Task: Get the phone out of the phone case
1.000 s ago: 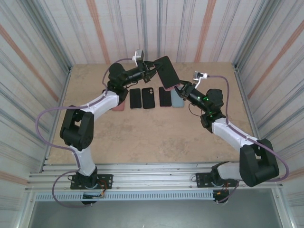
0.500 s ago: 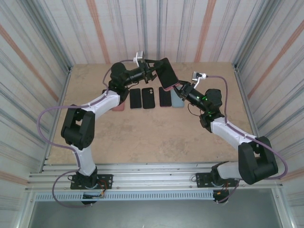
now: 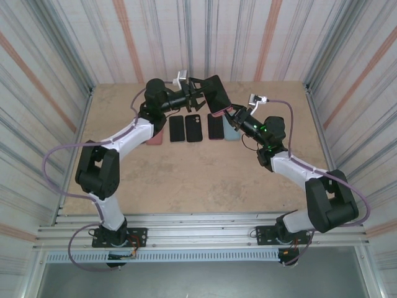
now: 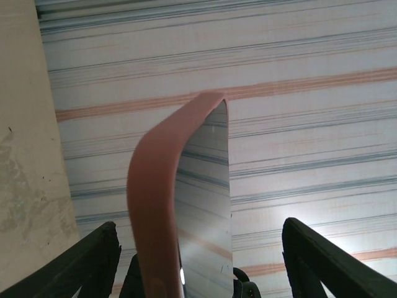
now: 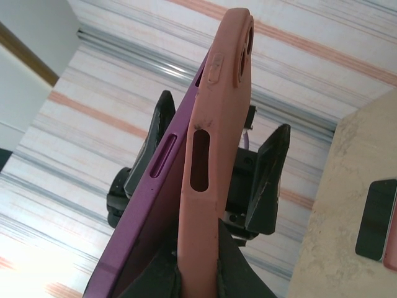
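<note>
Salmon-pink and matte, the phone case is a soft-looking, rounded shell with an oval slot, a raised button strip and a camera cut-out along its edge. Its lower end is pinched between the right gripper, whose dark fingers are pressed against both faces of it. Just beside the case, on its screen side, runs the glossy purple edge of the phone. It is slim and hard, with a long side button, and it is parted from the shell by a narrow wedge of gap that widens toward those fingers.

In the left wrist view the case curves away from the mirror-like glass, which reflects the striped corrugated wall. The left gripper has its black, angular fingers spread wide on either side of the phone. From these angles it is clear that their pads do not touch it.

Both grippers meet in the air. Below them on the mottled tan table lies a row of flat handsets, the nearest a black phone beside a pale blue case.
</note>
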